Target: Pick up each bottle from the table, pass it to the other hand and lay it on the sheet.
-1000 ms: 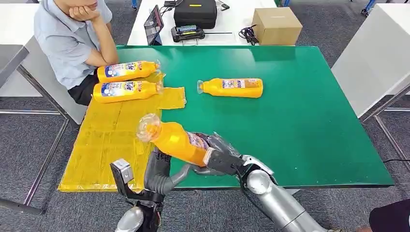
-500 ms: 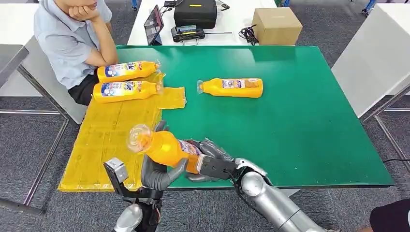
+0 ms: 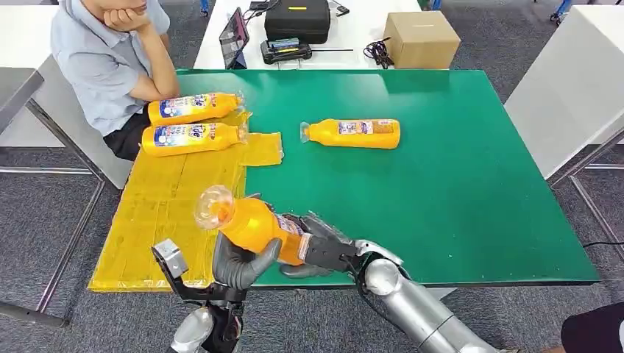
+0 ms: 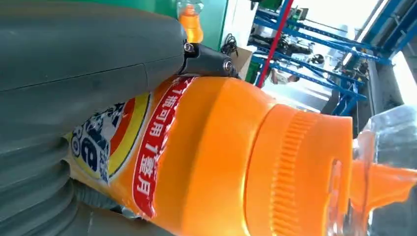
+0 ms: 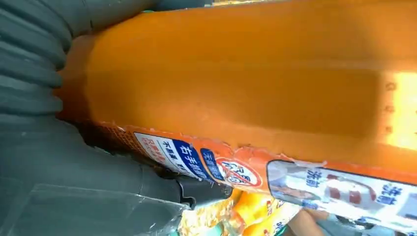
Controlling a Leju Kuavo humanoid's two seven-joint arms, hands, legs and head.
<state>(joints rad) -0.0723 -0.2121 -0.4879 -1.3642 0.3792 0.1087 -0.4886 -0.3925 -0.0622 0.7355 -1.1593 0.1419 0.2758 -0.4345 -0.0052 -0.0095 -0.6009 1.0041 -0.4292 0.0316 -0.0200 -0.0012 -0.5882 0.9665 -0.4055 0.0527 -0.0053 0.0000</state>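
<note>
Bottle (image 3: 254, 223) in transit hangs tilted above the near edge of the green table (image 3: 456, 191), at the seam where the yellow sheet (image 3: 173, 206) begins, its clear cap pointing toward the sheet. Both hands are on it: the right hand (image 3: 320, 248) wraps the base end, and the left hand (image 3: 241, 263) cups the shoulder from below, thumb across the orange body. By my reading this is the handover step, with the grip shared. The next move calls for the left hand to close firmly before the right lets go, then a carry over the sheet to lay the bottle down.

Two bottles (image 3: 193, 122) already lie side by side at the sheet's far end. One more bottle (image 3: 352, 133) lies on its side on the table's bare green, beyond the sheet's edge. A person (image 3: 110, 55) sits by the table's far left corner.
</note>
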